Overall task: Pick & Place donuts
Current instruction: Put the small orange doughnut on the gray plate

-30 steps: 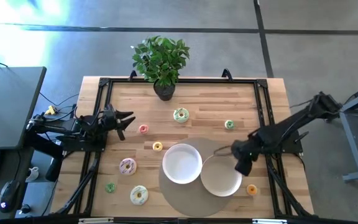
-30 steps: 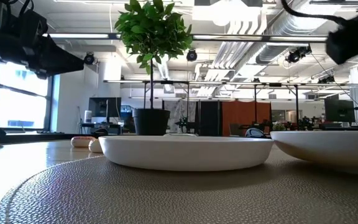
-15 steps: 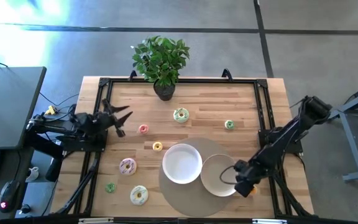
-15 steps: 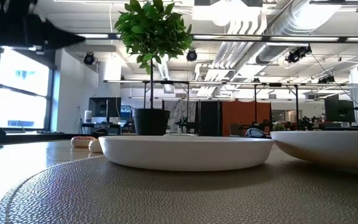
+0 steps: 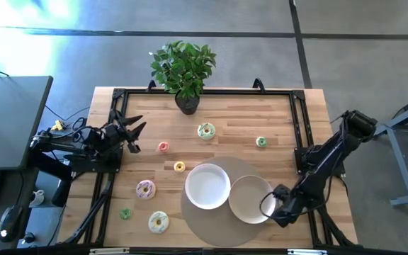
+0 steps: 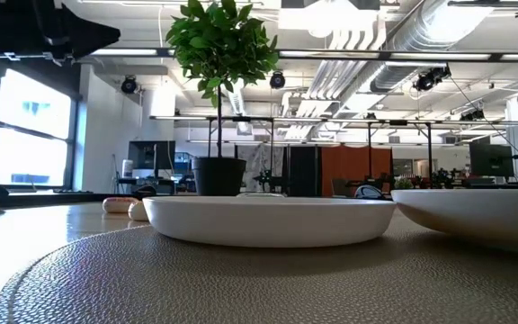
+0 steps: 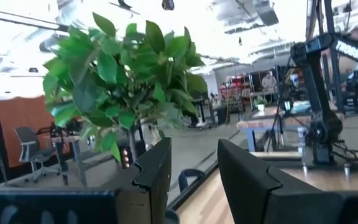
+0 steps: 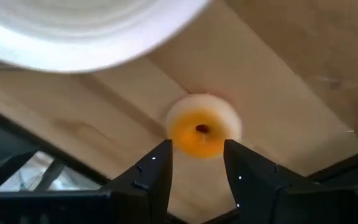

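Wooden table (image 5: 275, 113), round mat (image 6: 241, 279), open-plan office beyond

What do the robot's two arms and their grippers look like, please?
Both arms are dark, jointed links. The left gripper and right gripper each have two flat, angular black fingers. White "TROSSEN" lettering marks the far right arm. Black cables trail behind the left arm.

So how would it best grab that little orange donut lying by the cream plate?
Probably from straight above. The orange donut lies flat on the wood beside the cream plate, so the ring's two opposite outer edges are the parts to pinch. The right end effector hangs open right over it, fingers either side. The left end effector waits open at the table's far left.
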`<state>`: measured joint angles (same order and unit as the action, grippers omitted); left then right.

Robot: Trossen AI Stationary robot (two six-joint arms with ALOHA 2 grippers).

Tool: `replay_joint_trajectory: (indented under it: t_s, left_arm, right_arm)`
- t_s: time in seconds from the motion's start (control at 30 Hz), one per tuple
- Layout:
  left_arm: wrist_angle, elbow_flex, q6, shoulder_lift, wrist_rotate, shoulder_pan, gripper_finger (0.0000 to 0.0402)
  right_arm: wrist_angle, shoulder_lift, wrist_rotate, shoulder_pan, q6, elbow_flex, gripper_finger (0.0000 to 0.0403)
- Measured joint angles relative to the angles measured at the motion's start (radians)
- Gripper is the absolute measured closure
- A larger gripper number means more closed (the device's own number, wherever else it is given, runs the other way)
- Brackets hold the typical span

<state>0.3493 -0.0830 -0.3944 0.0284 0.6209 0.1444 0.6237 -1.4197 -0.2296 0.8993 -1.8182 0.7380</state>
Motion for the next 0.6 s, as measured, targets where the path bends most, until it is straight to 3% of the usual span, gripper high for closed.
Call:
replay_joint_trajectory:
  t_s: [0.6]
  left_arm:
    - [-0.006,0.0,0.359,0.0,-0.125,0.0,0.0273]
  right_arm:
    - [0.051,0.0,0.117,0.062,0.019,0.0,0.0263]
